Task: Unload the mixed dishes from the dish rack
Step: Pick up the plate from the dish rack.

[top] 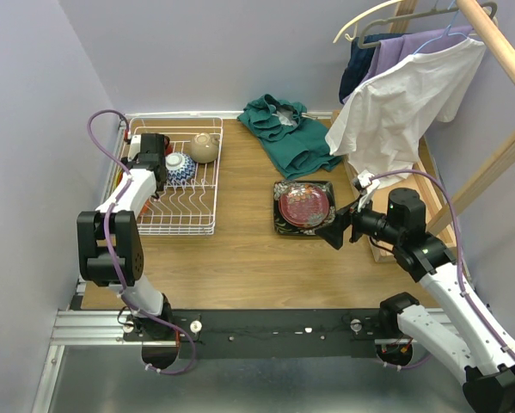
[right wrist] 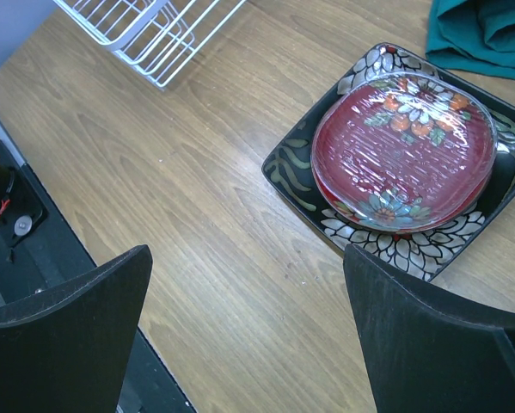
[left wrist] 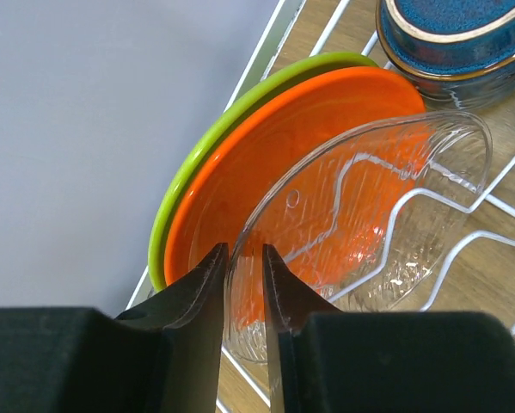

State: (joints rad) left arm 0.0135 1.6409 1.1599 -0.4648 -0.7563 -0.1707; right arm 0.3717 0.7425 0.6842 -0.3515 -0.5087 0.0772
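The white wire dish rack (top: 175,219) stands at the left. In the left wrist view a clear glass plate (left wrist: 386,206) stands in it before an orange plate (left wrist: 266,163) and a lime-green plate (left wrist: 188,181). My left gripper (left wrist: 244,251) is closing on the glass plate's rim; it is over the rack's far left (top: 150,162). A blue-white bowl (top: 180,166) and a beige bowl (top: 205,147) sit in the rack. A red plate (top: 304,203) lies on the black square floral plate (top: 280,225) on the table. My right gripper (top: 336,231) is open and empty beside them.
A green cloth (top: 287,129) lies at the back of the table. Clothes (top: 395,112) hang on a wooden stand at the right, over a long wooden tray (top: 433,181). A blue glazed vessel (left wrist: 455,39) sits just past the orange plate. The rack's corner (right wrist: 154,34) shows in the right wrist view.
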